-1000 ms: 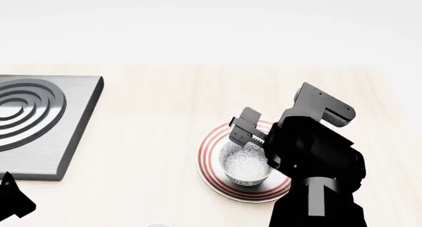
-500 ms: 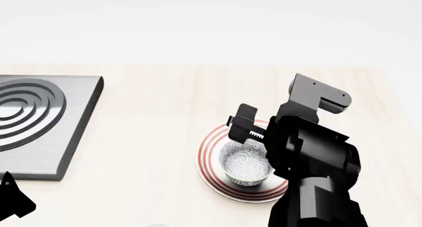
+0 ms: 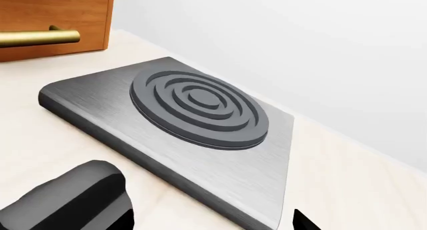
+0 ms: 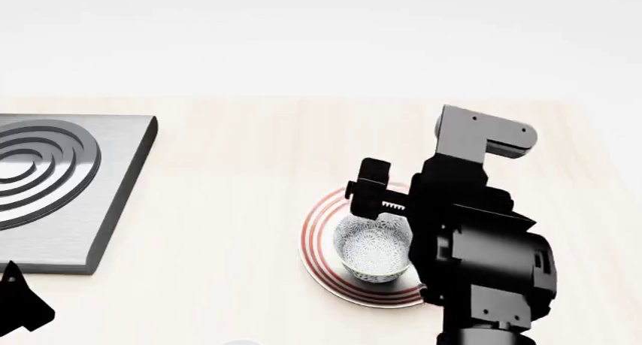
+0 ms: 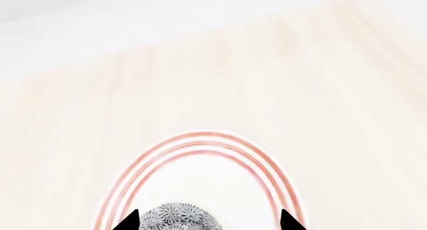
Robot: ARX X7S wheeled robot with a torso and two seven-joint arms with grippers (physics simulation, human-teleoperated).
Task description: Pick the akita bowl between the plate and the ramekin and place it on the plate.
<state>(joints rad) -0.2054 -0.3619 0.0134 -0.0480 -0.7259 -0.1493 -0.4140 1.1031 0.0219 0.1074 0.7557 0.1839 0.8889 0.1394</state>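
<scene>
The speckled akita bowl (image 4: 373,249) stands upright on the red-ringed plate (image 4: 314,236), right of the table's middle. My right gripper (image 4: 386,208) hangs just above the bowl's far rim, open, holding nothing. In the right wrist view its dark fingertips (image 5: 129,222) stand wide apart, with the bowl (image 5: 177,218) below them and the plate (image 5: 200,137) beyond. My left gripper (image 4: 20,304) is low at the near left, open and empty (image 3: 207,226). A faint white arc (image 4: 239,343) at the head view's lower edge may be the ramekin's rim.
A grey metal burner slab (image 4: 71,202) with raised concentric rings lies at the left, close before the left gripper (image 3: 200,109). A wooden cabinet (image 3: 60,9) with a brass handle (image 3: 40,37) stands beyond it. A pale wall backs the light wooden counter (image 4: 231,157).
My right arm has risen and its wrist has straightened up, drawing the open gripper slightly away from the bowl. The bowl stays on the plate. The left arm has not moved.
</scene>
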